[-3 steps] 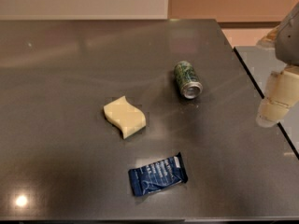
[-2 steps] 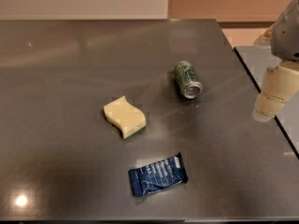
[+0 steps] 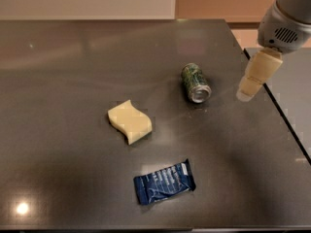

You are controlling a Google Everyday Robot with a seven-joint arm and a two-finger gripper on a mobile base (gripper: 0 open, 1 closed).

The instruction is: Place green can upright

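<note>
Table (image 3: 58,72): three items on it, none touching another.

Can (image 3: 196,82): lies on its side in the right half, toward the back. One end faces the near edge and slightly right.

Sponge (image 3: 129,122): lies flat near the centre, left of the can and nearer the front.

Packet (image 3: 164,182): lies flat toward the near edge, in front of the sponge and a little to its right, well in front of the can.

Gripper (image 3: 245,95): hangs over the table's right edge, right of the can. It is near the can but apart from it, and slants down and left.

Second surface (image 3: 291,91): sits beside the table on the right, a narrow gap between the two.
</note>
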